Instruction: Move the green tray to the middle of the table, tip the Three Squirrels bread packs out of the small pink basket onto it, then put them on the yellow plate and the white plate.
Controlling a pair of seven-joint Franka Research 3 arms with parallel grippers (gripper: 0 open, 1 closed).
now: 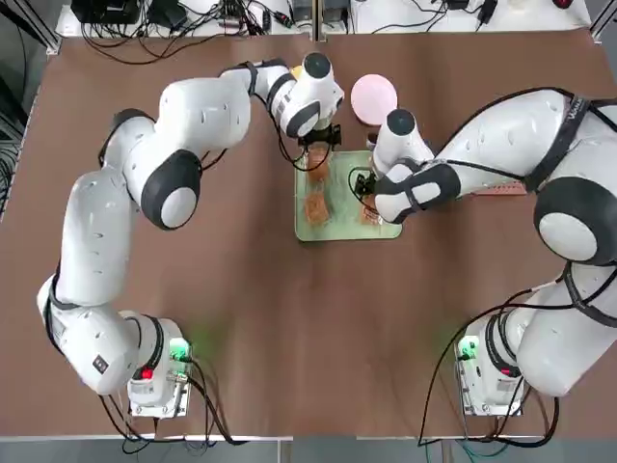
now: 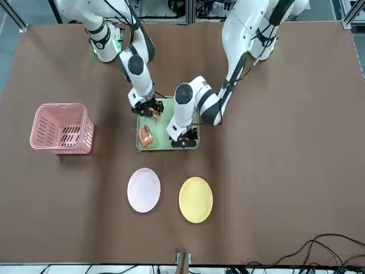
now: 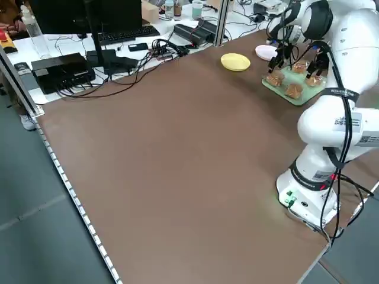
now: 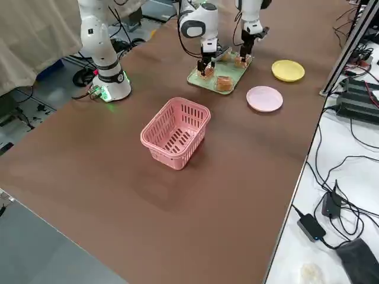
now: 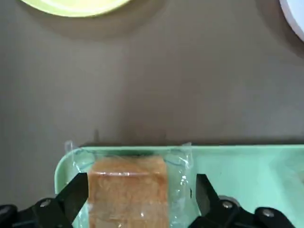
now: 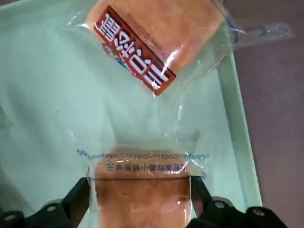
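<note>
The green tray (image 1: 343,210) lies mid-table with Three Squirrels bread packs on it. My left gripper (image 5: 140,190) is open and low over the tray's far corner, with one finger on each side of a bread pack (image 5: 127,183). At the tray's right side my right gripper (image 6: 140,197) is open too, straddling another pack (image 6: 142,183); a further pack (image 6: 152,42) lies just beyond it. One more pack (image 1: 314,207) rests on the tray's left part. The small pink basket (image 2: 60,128) stands upright and apart. The white plate (image 2: 144,190) and yellow plate (image 2: 195,199) lie beyond the tray.
Both arms crowd over the tray (image 2: 167,132). The pink basket (image 4: 176,133) stands toward the robot's right side. Bare brown table (image 1: 289,328) stretches between the tray and the arm bases. Cables and gear sit past the table's far edge.
</note>
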